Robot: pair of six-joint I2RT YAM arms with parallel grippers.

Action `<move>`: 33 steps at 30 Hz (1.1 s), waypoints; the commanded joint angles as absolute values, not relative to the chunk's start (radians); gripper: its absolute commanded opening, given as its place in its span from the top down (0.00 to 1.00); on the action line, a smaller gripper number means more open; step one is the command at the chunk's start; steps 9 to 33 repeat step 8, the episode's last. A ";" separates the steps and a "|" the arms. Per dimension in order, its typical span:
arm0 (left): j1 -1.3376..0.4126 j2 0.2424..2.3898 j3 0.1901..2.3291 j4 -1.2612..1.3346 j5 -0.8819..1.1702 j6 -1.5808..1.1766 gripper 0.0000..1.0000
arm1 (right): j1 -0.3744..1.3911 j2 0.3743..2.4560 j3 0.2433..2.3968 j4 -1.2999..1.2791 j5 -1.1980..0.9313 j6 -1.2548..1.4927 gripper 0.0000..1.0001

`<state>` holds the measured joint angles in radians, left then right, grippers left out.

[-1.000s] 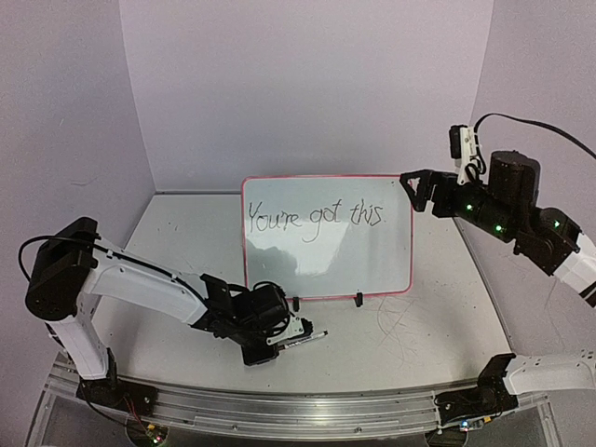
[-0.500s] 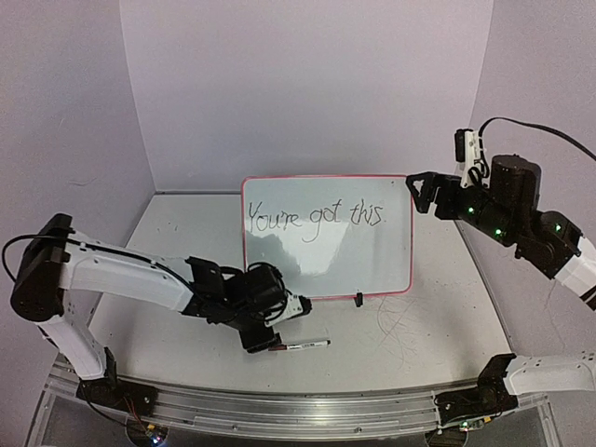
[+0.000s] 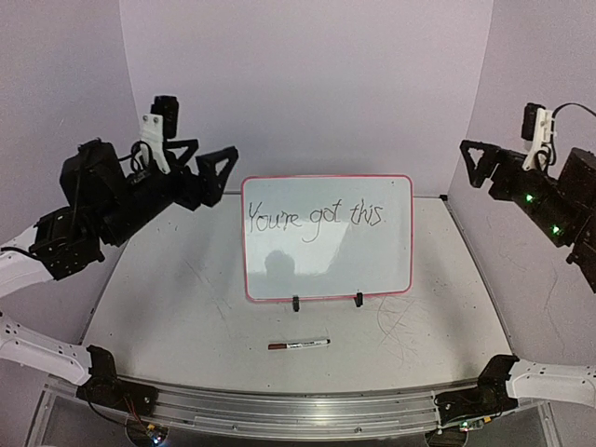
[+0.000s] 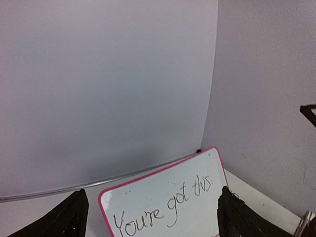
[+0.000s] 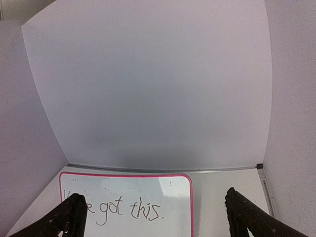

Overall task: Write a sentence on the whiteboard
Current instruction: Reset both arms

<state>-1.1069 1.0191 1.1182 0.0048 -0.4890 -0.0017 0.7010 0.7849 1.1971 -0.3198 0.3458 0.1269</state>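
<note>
On table (image 3: 186, 307), whiteboard (image 3: 326, 265) upright, long axis left-right, left pincer (image 4: 148, 195), right pincer (image 5: 154, 195) both spread wide

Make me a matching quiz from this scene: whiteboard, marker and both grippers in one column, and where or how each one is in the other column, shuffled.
Things:
1. whiteboard
2. marker
3. left gripper
4. right gripper

Places and states:
A. open, up in the air left of the whiteboard
B. lying on the table in front of the whiteboard
C. open, up in the air right of the whiteboard
D. standing upright on two black clips

Pairs: 1-D, 2-B, 3-A, 4-C
</note>
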 commanded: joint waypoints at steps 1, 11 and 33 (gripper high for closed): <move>-1.106 0.994 1.194 0.147 -0.671 0.016 0.06 | 0.701 0.782 1.258 -0.276 0.370 0.097 0.02; -1.106 0.928 1.199 0.143 -0.698 0.042 0.01 | 0.702 0.751 1.210 -0.222 0.376 0.143 0.02; -1.106 0.928 1.199 0.143 -0.698 0.042 0.01 | 0.702 0.751 1.210 -0.222 0.376 0.143 0.02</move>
